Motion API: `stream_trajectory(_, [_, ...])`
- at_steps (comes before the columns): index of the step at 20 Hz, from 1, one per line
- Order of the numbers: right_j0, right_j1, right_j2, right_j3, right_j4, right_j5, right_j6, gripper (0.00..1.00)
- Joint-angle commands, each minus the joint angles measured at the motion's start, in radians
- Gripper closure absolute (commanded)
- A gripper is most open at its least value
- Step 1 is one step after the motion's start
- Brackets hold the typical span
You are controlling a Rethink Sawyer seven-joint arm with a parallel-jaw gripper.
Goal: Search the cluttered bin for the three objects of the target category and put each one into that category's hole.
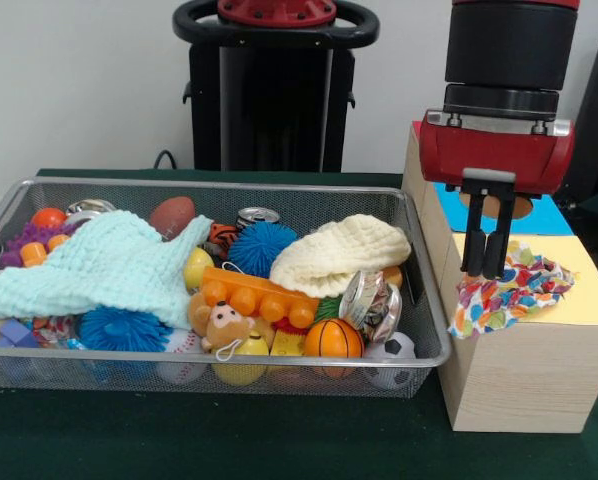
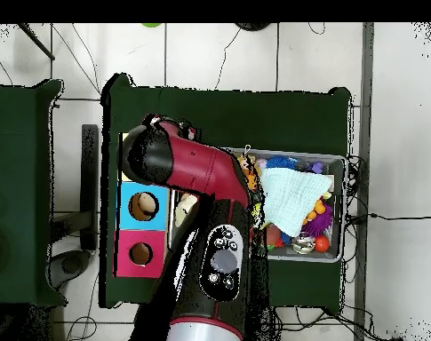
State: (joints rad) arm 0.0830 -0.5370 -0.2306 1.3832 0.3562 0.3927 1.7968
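Gripper: I see the gripper [image 1: 487, 270] hanging over the pale wooden box [image 1: 529, 375], its two black fingers pressed close together with their tips down in the printed cloth [image 1: 509, 292].
Printed cloth: white with red, blue, yellow and green patches; it lies crumpled on the box top, on the yellow paper surround [image 1: 589, 290], one end drooping over the box edge nearest the wire basket [image 1: 209, 365]. I cannot make out the hole under it.
Other boxes: behind, I see a blue surround [image 1: 549, 215]; from overhead its hole [image 2: 143, 206] and the red-surround hole [image 2: 140, 254] sit side by side, with the arm [image 2: 201, 173] covering the next box.
Basket: just beside the wooden box, packed with toys. A mint knitted cloth [image 1: 109, 265] spreads over the left half, a cream knitted cloth [image 1: 339, 255] is bunched right of centre, and a small basketball [image 1: 333, 338] sits at the front.
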Motion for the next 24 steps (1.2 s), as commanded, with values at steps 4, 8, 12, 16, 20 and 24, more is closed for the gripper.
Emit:
stream_trajectory(4, [-0.024, 0.034, 0.114, 0.049, -0.039, -0.094, 0.120, 1.00])
stream_trajectory(8, [-0.030, 0.050, 0.128, 0.065, -0.044, -0.144, 0.125, 1.00])
stream_trajectory(12, [-0.029, 0.069, 0.131, 0.070, -0.050, -0.188, 0.131, 1.00])
stream_trajectory(16, [-0.018, 0.084, 0.108, 0.059, -0.049, -0.188, 0.133, 1.00])
stream_trajectory(20, [0.000, 0.093, 0.074, 0.062, -0.041, -0.154, 0.143, 1.00])
stream_trajectory(24, [0.006, 0.100, 0.056, 0.070, -0.040, -0.142, 0.150, 1.00])
